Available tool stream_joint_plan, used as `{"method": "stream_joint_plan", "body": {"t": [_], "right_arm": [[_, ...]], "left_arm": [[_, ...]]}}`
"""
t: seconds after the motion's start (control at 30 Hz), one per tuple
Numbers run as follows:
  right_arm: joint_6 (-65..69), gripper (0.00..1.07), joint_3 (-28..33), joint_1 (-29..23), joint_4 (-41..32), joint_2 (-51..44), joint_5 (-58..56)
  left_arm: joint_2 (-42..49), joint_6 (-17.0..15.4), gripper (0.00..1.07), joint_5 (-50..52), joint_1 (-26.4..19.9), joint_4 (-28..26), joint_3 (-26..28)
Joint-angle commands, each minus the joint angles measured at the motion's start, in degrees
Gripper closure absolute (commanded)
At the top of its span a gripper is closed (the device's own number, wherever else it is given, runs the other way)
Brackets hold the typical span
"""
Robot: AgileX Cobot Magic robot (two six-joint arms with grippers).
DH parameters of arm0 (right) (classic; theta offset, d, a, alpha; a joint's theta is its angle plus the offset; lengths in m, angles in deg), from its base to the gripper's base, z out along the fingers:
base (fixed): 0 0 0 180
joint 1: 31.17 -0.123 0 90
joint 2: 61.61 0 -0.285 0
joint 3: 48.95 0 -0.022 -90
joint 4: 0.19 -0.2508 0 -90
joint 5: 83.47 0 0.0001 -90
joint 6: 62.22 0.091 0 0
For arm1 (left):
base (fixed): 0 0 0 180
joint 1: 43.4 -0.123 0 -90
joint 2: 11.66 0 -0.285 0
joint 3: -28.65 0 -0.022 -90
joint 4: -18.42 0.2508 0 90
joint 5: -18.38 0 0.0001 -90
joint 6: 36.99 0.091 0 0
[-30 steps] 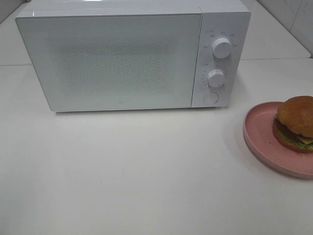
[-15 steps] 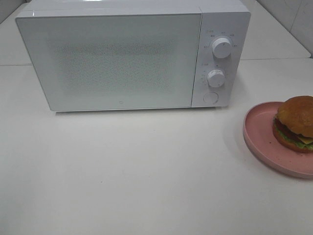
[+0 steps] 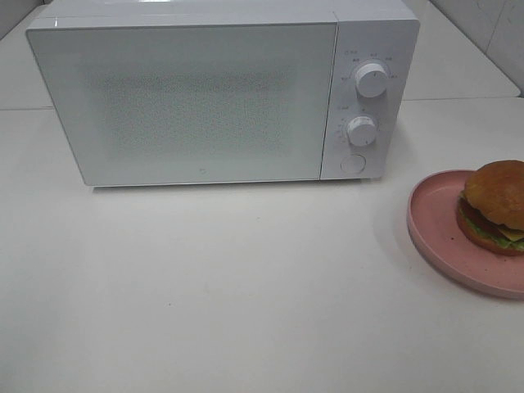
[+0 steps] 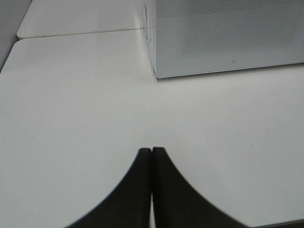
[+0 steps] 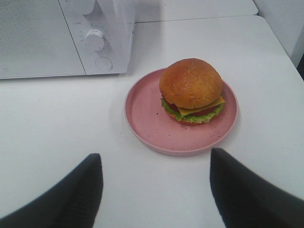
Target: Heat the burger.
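Landmark: the white microwave (image 3: 221,94) stands at the back of the white counter (image 3: 246,286), its door shut.
Microwave controls: two round knobs, upper (image 3: 372,80) and lower (image 3: 361,130), sit one above the other on the panel at the door's right, with a round button (image 3: 353,163) just under them.
Burger: the burger (image 5: 191,90) lies on a pink plate (image 5: 147,118) to the right of the microwave and nearer the counter's front, apart from the oven; in the high view it is cut by the frame edge.
Burger make-up: brown bun on top, then yellow cheese, a dark patty and green lettuce; it sits off-centre on the plate, on the half farther from the microwave.
Left gripper (image 4: 151,151): its dark fingers (image 4: 137,190) are pressed together with nothing between them, high over bare counter in front of the microwave's left corner.
Right gripper (image 5: 156,161): its fingers (image 5: 76,190) are spread wide and empty, in front of the plate and clear of it; how high it is above the counter is hard to judge from this view.
High view: neither arm shows there.
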Motion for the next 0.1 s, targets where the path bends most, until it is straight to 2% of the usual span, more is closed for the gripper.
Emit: {"method": "stream_joint_plan", "body": {"t": [0.03, 0.1], "right_arm": [[0.29, 0.46, 0.11, 0.40, -0.11, -1.49, 0.69], [0.29, 0.46, 0.11, 0.40, -0.11, -1.49, 0.69]], "left_arm": [[1.60, 0.17, 1.06, 0.69, -0.11, -0.23, -0.17], [1.60, 0.17, 1.06, 0.69, -0.11, -0.23, -0.17]]}}
